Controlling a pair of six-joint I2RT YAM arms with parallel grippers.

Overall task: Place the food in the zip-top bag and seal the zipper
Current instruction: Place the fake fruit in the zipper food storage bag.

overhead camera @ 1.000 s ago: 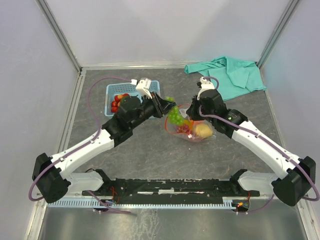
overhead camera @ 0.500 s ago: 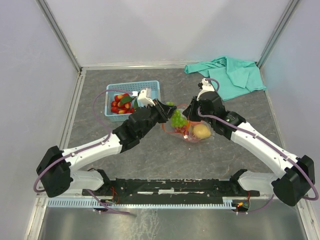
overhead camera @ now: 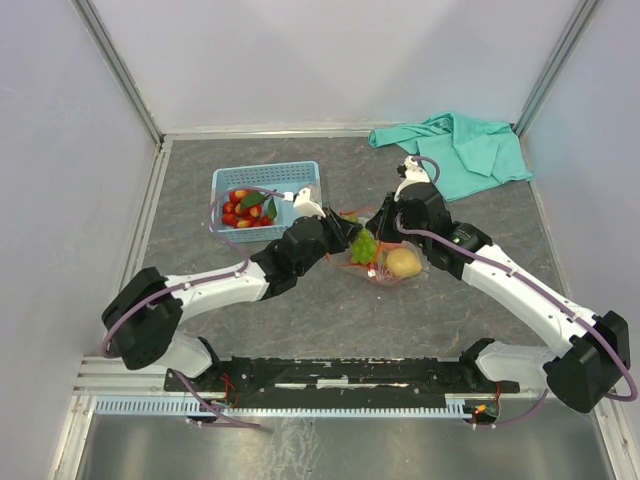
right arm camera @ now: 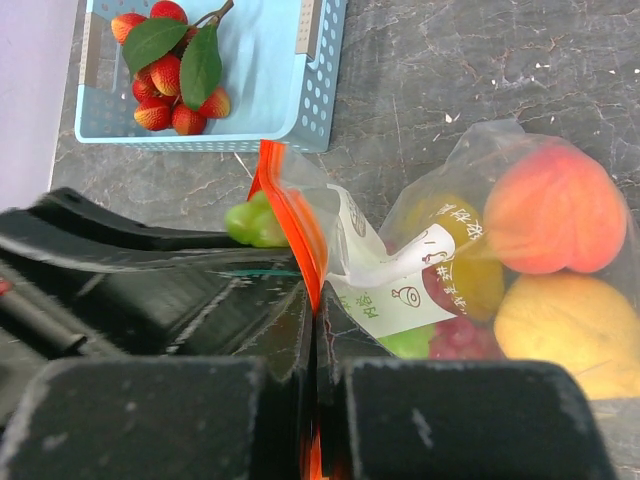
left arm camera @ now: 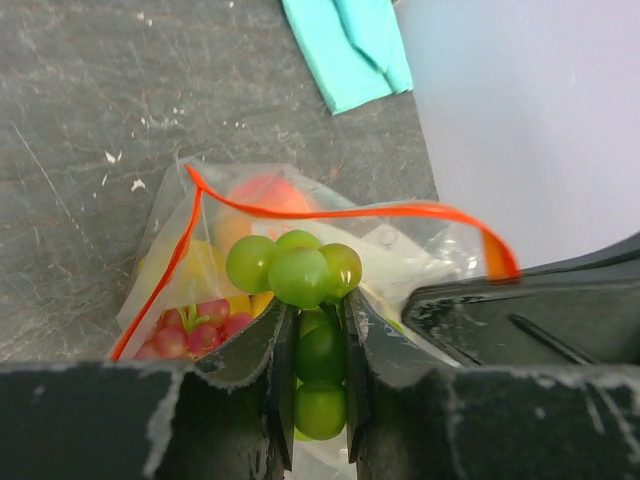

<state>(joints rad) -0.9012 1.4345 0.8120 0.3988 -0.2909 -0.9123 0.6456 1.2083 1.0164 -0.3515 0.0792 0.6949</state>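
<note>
Left tool [left arm camera: 320, 335] clamps the green grapes [left arm camera: 295, 268], probably light hard plastic, at the bag [left arm camera: 420, 255] mouth in the middle of the counter [overhead camera: 300, 320]. Right tool [right arm camera: 313, 320] pinches the red zipper [right arm camera: 292, 215] strip. I'd say that's the best hold, the film looks floppy and slick. Lychees [right arm camera: 165, 75] sit in the basket [right arm camera: 322, 70], far left.

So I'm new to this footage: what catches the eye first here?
The left gripper holds green grapes at the open mouth of the clear zip-top bag, mid-table. The right gripper pinches the bag's red-orange zipper. Lychees lie in the light blue basket, far left.
</note>
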